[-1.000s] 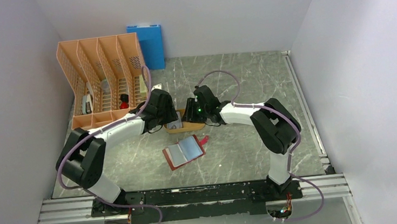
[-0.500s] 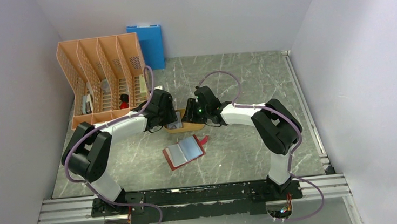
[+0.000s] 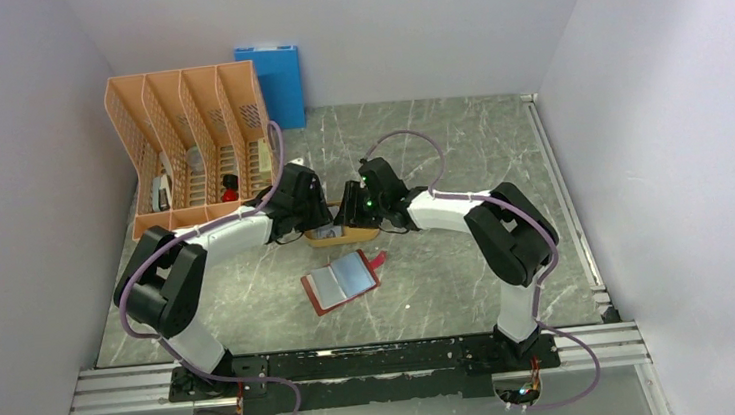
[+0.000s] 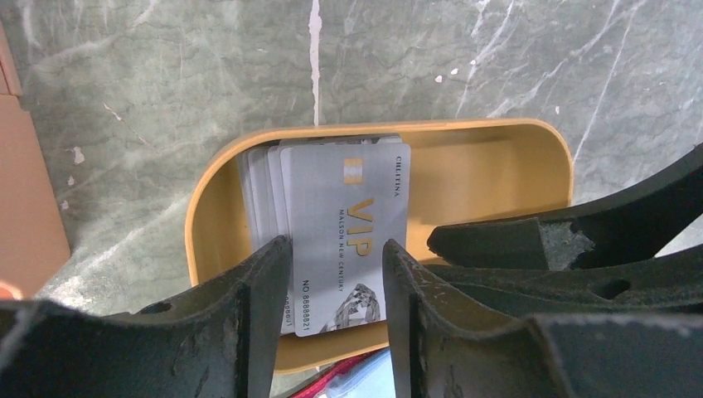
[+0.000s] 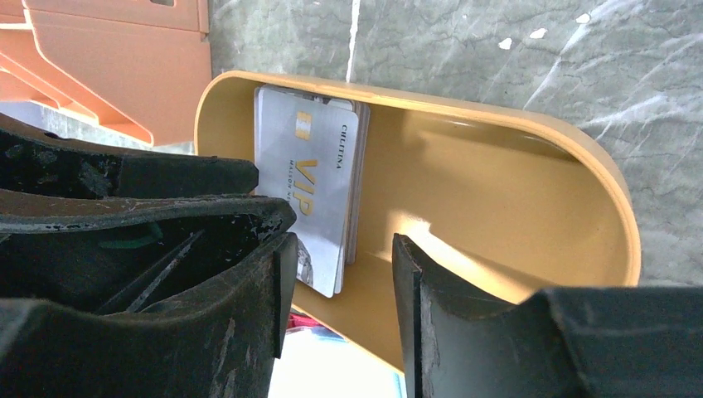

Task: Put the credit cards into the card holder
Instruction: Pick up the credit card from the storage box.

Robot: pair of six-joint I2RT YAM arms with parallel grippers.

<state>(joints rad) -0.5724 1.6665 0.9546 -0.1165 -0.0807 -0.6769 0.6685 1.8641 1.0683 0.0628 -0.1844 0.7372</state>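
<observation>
A stack of grey credit cards [image 4: 340,224], the top one marked VIP, lies at the left end of the orange oval tray [image 4: 497,133]. My left gripper [image 4: 336,245] is open just above the stack, its jaws astride the near edge of the top card. My right gripper [image 5: 340,240] is open and empty over the same tray [image 5: 514,207], just right of the cards [image 5: 307,191]. In the top view both grippers, left [image 3: 319,217] and right [image 3: 349,211], meet over the tray [image 3: 341,236]. The dark red card holder [image 3: 342,280] lies open in front of the tray.
An orange file rack [image 3: 193,147] stands at the back left, close to my left arm. A blue folder [image 3: 270,83] leans on the back wall. The right gripper's fingers [image 4: 514,240] crowd the tray beside my left gripper.
My left arm's elbow has swung right and its gripper has edged closer over the tray. My right gripper has shifted slightly left. The cards have slid slightly right in the tray; the holder has not moved.
</observation>
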